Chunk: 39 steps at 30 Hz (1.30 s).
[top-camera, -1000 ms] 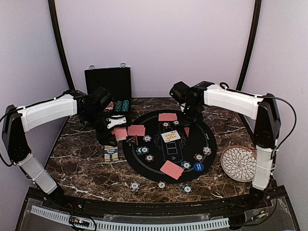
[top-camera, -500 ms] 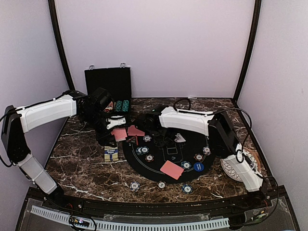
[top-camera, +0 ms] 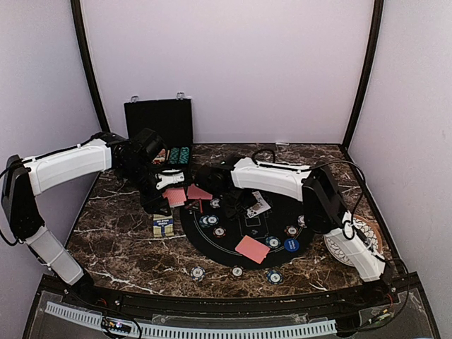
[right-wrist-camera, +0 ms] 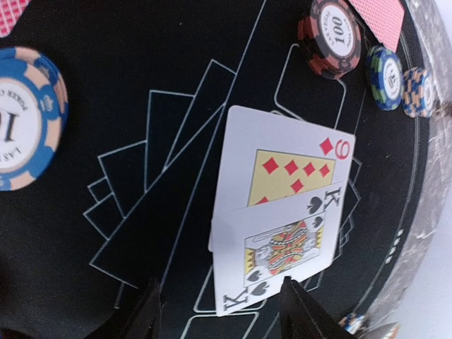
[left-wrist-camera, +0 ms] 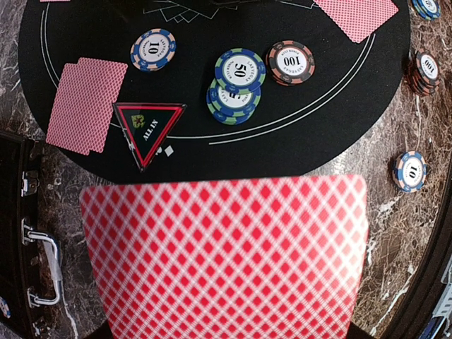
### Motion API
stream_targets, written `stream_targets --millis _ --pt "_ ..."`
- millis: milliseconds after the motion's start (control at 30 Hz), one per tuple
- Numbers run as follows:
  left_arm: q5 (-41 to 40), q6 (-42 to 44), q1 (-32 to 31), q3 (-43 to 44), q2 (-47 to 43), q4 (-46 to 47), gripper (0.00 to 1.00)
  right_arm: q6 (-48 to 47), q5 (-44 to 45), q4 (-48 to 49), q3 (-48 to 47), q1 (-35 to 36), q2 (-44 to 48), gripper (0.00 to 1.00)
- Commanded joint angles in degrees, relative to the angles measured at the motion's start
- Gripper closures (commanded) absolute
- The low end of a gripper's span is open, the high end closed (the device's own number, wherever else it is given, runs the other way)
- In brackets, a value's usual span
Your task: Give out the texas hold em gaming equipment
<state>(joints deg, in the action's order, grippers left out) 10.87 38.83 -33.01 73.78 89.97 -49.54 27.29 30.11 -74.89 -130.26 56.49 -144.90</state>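
One marble desk (top-camera: 120, 240) carries a round black mat (top-camera: 219, 251). The left end effector (top-camera: 166, 191) is clamped on a red-backed card (left-wrist-camera: 226, 254) beside the mat's left edge. The right end effector (right-wrist-camera: 220, 282), fingers apart, hangs over a face-up nine of diamonds (right-wrist-camera: 289, 166) and overlapping king of spades (right-wrist-camera: 282, 247) on the mat. Striped chips (left-wrist-camera: 240, 70) and a red triangle token (left-wrist-camera: 150, 131) lie nearby.

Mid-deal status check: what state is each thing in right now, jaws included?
left gripper: jaws partly open on held red cards.
right gripper: jaws open above the king of spades.
king of spades: face up on the mat.
nine of diamonds: face up, partly under the king of spades.
black case: lid open.
blue-green chips: stacked.
triangle token: lying flat.
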Motion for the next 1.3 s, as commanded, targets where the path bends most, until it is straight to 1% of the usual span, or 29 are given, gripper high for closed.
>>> stream_targets --millis 0,67,133,267,333,433,600,700,1000,1267 --pt "0.71 0.57 0.12 1.10 -1.81 -1.13 1.00 0.87 -11.25 11.00 4.77 -1.90 8.08 0.39" --pt "0.63 0.62 0.06 1.17 -1.88 -1.26 1.00 1.32 -16.09 17.61 11.25 -3.13 13.13 0.39" --pt "0.58 0.70 0.12 1.13 -1.94 -1.26 1.00 2.20 -21.18 23.83 18.23 -4.31 18.31 0.43" --pt "0.48 0.91 0.07 1.04 -1.93 -1.29 1.00 3.88 -28.77 32.67 30.60 -5.01 26.50 0.47" --pt "0.47 1.04 0.12 1.02 -2.01 -1.33 1.00 4.81 -32.50 35.79 36.25 -4.90 29.08 0.50" --pt "0.56 1.07 0.07 1.02 -1.91 -1.31 1.00 5.78 -35.08 39.12 43.82 -4.81 31.98 0.56" --pt "0.62 1.07 0.09 0.78 -1.97 -1.44 1.00 7.34 -38.74 44.35 53.18 -4.66 33.87 0.59" --pt "0.62 1.07 0.08 0.78 -1.92 -1.50 1.00 8.06 -40.56 46.59 56.23 -4.27 33.78 0.60" --pt "0.70 1.06 0.06 0.87 -1.45 -1.39 1.00 9.15 -42.34 48.38 59.78 -1.70 33.08 0.62" --pt "0.75 1.07 0.06 0.46 -1.55 -1.18 1.00 11.36 -42.94 48.73 63.98 0.31 36.38 0.67"
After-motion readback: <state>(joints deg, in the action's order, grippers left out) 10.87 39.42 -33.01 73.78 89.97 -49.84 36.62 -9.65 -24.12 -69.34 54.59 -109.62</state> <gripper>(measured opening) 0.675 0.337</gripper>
